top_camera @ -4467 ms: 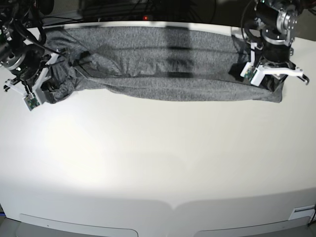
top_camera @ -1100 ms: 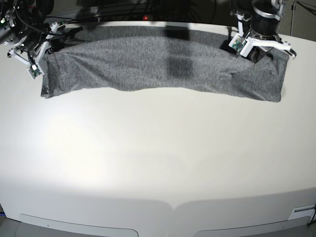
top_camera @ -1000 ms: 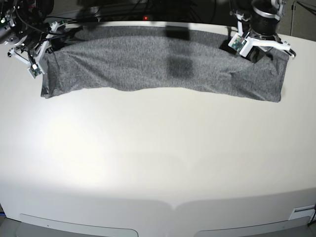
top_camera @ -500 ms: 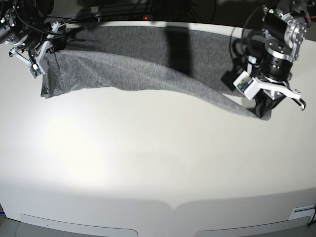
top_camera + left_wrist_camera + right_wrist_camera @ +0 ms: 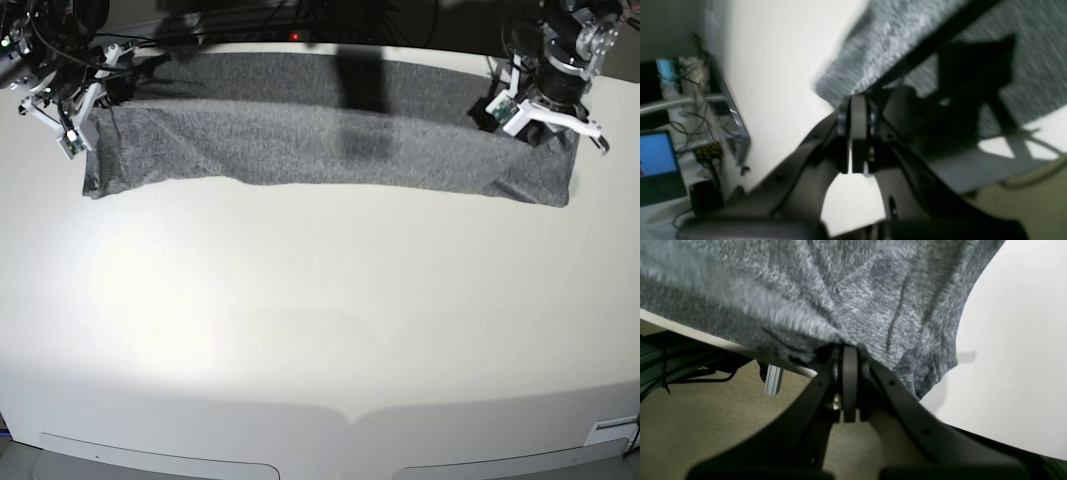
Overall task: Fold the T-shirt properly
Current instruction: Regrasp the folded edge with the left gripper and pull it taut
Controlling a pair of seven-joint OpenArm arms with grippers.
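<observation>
While the T-shirt point(image 5: 320, 130) is lying as a long grey band across the far side of the desk point(image 5: 320, 330), both arms are holding its ends, so a lengthwise fold is probably being laid. The left gripper point(image 5: 545, 125) is pinching the cloth with jaws pressed together, and the right gripper point(image 5: 90, 95) is doing likewise. Next, both likely need to be lowering their edges evenly before letting go. The base view is showing the whole band; the right wrist view is showing the T-shirt point(image 5: 853, 296) bunching at the right gripper point(image 5: 849, 355), and the blurred left wrist view only the left gripper point(image 5: 855, 110) meeting the fabric edge.
</observation>
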